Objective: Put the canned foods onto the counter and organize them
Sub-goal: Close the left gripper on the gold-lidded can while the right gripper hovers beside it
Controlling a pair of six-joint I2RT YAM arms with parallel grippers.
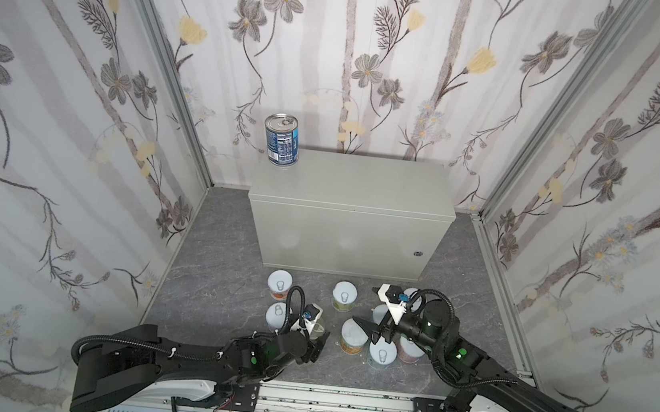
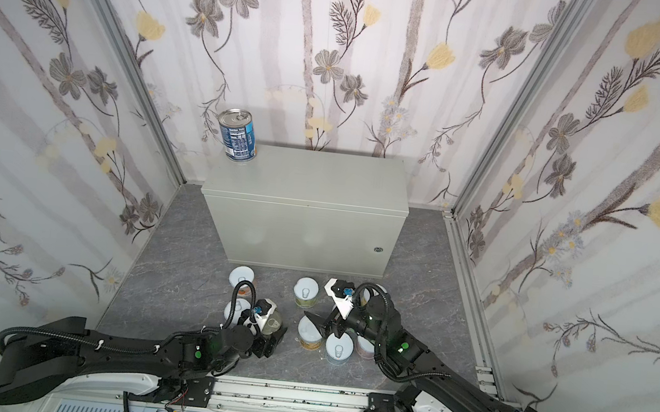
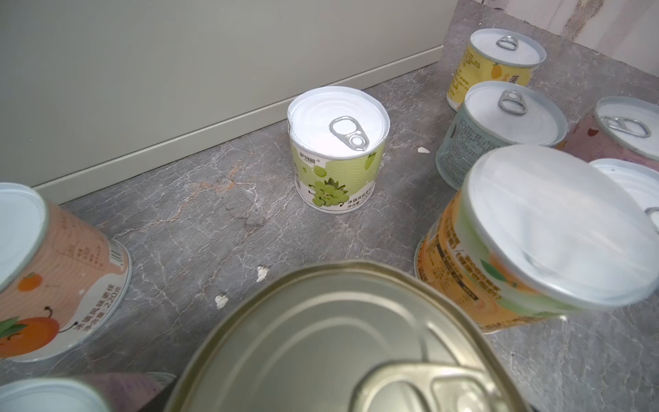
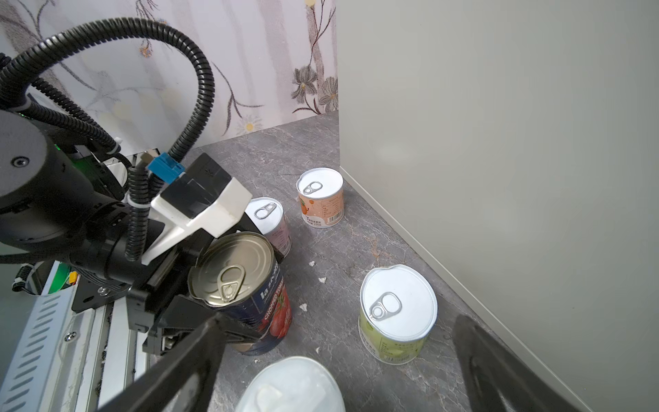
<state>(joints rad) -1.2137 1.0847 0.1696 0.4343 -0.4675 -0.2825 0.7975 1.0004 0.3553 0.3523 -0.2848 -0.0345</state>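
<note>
Nearest the left wrist camera, the bare metal pull-tab lid of a tall dark-blue can (image 3: pixel 321 342) fills the lower frame. It is cut off at the edge, and its wall is out of sight in this view. Short white-lidded cans (image 3: pixel 499 117) stand around it on the dark marbled floor (image 3: pixel 214 221). A green-labelled one (image 3: pixel 337 149) shows clearly in the middle, and an orange-labelled one (image 3: pixel 517 249) is blurred close by. Others are cut off at the frame edges.

Right wrist view: a short can with a blurred white lid (image 4: pixel 290 387) lies closest, cut off at the edge. The right gripper (image 4: pixel 338 321) is spread wide above it and holds nothing. Beyond it, the left gripper (image 4: pixel 239 281) straddles the tall dark-blue can, with one finger against each side of the can's wall. The jaws are set to the can's width. The can stands upright on the floor.

Both top views: the arms (image 1: pixel 179 350) (image 2: pixel 117 343) cover parts of the floor cans, so several show only as slivers of lid. These cans all stand in front of the light-grey rectangular metal cabinet (image 1: pixel 355 184) (image 2: pixel 310 180). A second dark-blue can (image 1: pixel 282 139) (image 2: pixel 237 134) stands upright on the cabinet's top, at its far left corner.
</note>
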